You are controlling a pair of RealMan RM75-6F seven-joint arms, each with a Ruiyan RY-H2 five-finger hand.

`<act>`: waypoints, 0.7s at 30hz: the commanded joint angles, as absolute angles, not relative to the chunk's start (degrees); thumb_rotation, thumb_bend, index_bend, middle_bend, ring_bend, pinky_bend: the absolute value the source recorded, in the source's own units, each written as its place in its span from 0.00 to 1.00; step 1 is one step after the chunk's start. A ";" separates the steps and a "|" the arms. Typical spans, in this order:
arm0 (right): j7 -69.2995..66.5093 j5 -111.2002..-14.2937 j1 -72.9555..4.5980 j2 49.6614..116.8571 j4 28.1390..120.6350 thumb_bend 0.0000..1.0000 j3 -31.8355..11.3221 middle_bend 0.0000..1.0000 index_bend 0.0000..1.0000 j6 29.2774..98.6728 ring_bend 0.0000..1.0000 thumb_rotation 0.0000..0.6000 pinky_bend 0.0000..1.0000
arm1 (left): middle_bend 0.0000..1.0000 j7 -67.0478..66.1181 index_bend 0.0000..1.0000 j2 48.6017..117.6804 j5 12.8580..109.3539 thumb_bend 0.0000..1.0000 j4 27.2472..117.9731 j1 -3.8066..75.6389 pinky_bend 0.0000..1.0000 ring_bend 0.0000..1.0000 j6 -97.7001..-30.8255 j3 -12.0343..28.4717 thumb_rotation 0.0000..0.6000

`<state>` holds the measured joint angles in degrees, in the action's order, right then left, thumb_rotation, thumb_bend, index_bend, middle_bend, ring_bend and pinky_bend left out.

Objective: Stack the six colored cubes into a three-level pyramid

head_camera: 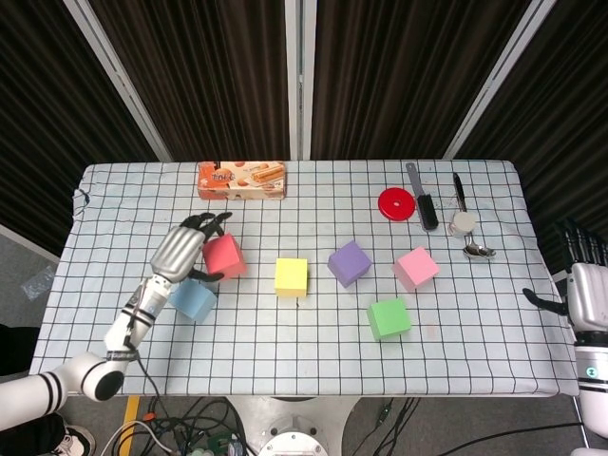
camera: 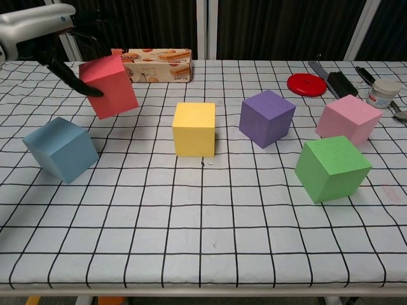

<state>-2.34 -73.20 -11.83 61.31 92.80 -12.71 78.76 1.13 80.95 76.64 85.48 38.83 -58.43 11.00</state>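
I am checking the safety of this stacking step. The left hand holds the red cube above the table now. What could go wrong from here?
1. The left hand grips the red cube only at its upper left side, and the cube hangs tilted, so it may slip or land crooked.
2. The blue cube sits close below it; a drop could knock it.
3. No base row exists yet: the yellow cube and purple cube stand apart.
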 commanded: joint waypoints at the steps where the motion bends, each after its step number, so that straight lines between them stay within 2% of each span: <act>1: -1.93 -73.33 -11.69 61.27 93.22 0.04 -12.63 0.00 0.00 79.08 0.00 1.00 0.00 | 0.48 9.99 0.09 79.18 87.02 0.09 83.96 38.67 0.20 0.14 -57.73 5.86 1.00; 9: -1.56 -72.54 -11.03 60.94 93.64 0.04 -12.55 0.00 0.00 79.48 0.00 1.00 0.00 | 0.50 12.42 0.09 87.25 93.95 0.09 71.95 40.89 0.20 0.14 -63.29 5.22 1.00; 21: -2.55 -72.00 -11.13 62.28 91.27 0.04 -12.17 0.00 0.00 78.22 0.00 1.00 0.00 | 0.51 12.99 0.09 90.96 91.12 0.09 69.21 43.38 0.19 0.14 -61.21 6.31 1.00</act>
